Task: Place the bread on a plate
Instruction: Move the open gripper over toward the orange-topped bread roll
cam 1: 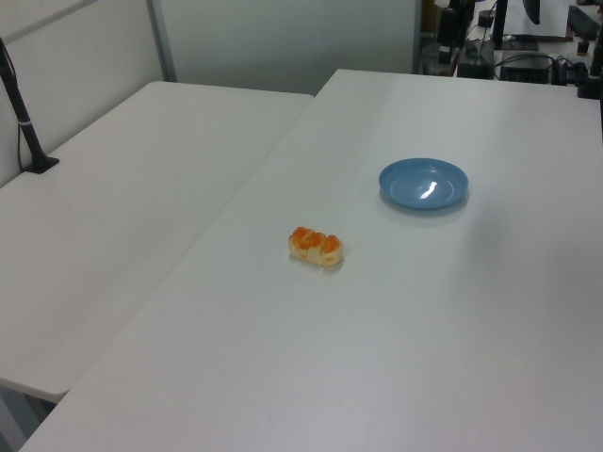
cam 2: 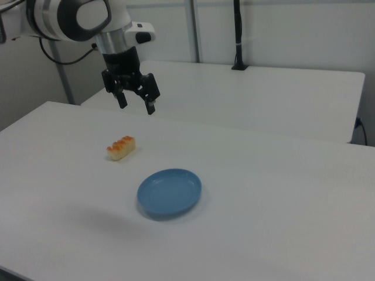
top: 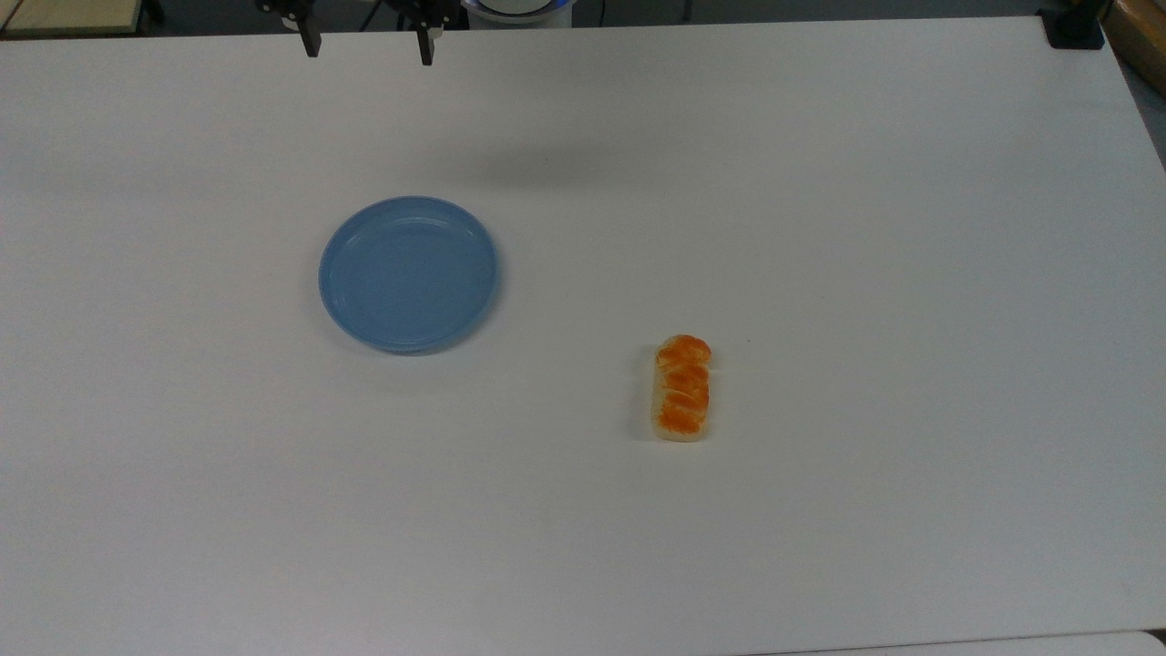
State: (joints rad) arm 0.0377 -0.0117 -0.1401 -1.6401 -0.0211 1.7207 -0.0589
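Hanging high above the white table [top: 820, 228], the black two-finger gripper [cam 2: 136, 101] has its jaws spread, holding nothing; small oblong orange-topped cream toy bread [top: 682, 389] lies on bare tabletop, well apart from the round light-blue plastic plate [top: 408, 274].

No text, label or number can be read.

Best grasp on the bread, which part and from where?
Probably from above, at the middle of the bread, fingers closing across its narrow width on the pale long sides. It lies flat, alone on the table, apart from the plate. The gripper is open.
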